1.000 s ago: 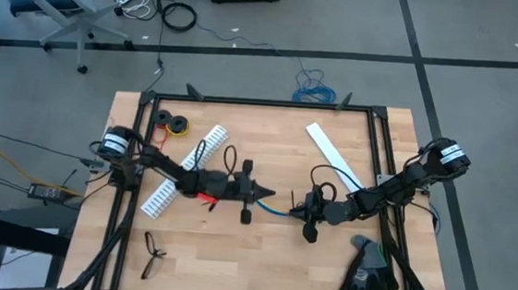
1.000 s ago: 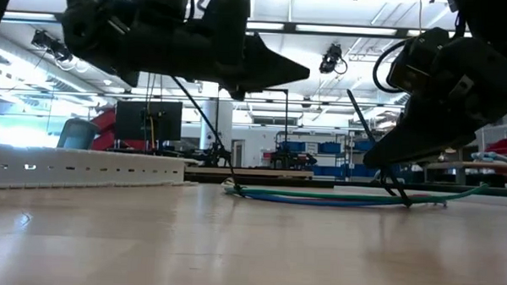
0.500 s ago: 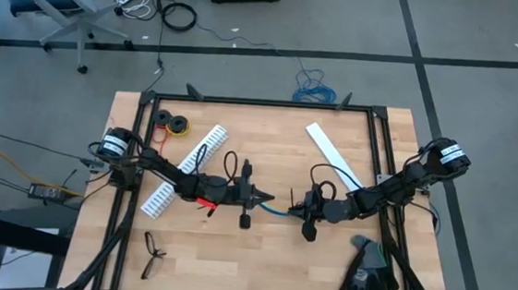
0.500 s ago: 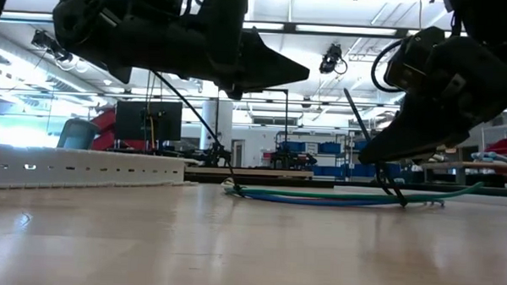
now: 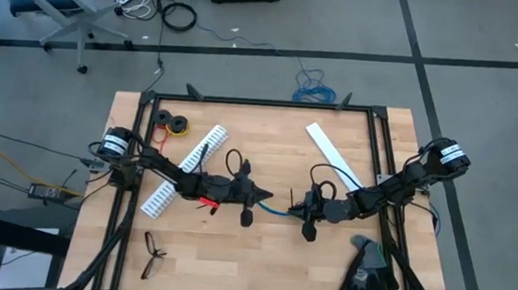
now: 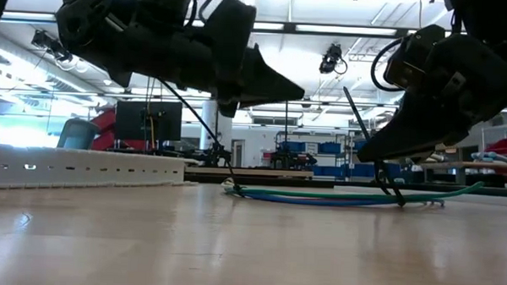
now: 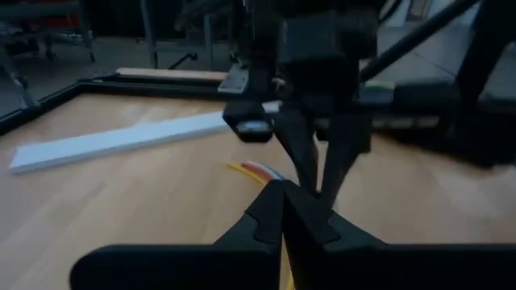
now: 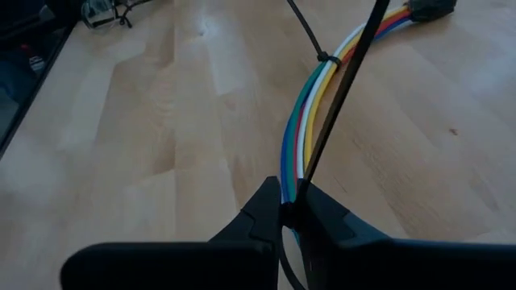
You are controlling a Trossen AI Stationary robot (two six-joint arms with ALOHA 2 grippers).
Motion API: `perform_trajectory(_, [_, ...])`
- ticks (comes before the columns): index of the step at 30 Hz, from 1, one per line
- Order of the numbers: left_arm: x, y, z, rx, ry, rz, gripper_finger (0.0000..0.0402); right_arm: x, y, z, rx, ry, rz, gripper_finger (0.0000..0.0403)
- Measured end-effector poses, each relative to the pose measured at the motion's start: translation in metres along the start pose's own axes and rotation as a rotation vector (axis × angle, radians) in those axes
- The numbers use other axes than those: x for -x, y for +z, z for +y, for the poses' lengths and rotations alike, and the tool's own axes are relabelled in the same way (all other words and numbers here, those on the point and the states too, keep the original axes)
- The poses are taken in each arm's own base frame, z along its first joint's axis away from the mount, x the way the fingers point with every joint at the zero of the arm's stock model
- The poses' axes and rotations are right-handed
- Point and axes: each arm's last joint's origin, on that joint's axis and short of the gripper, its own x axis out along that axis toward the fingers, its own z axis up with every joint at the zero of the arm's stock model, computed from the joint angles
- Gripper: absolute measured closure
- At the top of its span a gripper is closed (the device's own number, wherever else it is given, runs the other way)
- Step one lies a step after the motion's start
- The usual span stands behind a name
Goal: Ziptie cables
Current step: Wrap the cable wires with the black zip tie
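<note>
Cables [image 8: 305,133] lie bundled on the counter [image 5: 268,266] between my two claws, right of the white slotted strip [image 5: 183,170]. One ziptie [image 8: 310,40] is already cinched around the bundle. The right claw [image 8: 292,211] is pressed together on a second ziptie [image 8: 343,97], just right of the bundle; its tail stands up over the wires. The left claw [image 5: 260,199], fingers together, sits at the bundle's left end, nearer the strip; I cannot tell whether it grips anything. I judge the second tie still needs tightening.
</note>
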Motion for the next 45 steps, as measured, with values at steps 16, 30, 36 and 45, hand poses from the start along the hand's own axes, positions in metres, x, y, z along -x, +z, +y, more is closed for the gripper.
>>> perform_trajectory(16, [0.0005,-0.0045,-0.0016,0.009,-0.021,0.046,0.0302,0.0,0.0023,0.0013,0.004,0.013,-0.022,0.0379])
perform_trajectory(30, [0.0003,-0.0041,-0.001,0.036,-0.017,0.042,0.0285,0.0,0.0023,0.0013,0.004,0.013,-0.022,0.0379])
perform_trajectory(36, [0.0003,-0.0042,-0.001,0.037,-0.016,0.042,0.0285,0.0,0.0023,0.0013,0.004,0.013,-0.022,0.038])
perform_trajectory(45, [0.0002,-0.0043,-0.0009,0.035,-0.015,0.042,0.0285,0.0,0.0023,0.0013,0.004,0.013,-0.022,0.038])
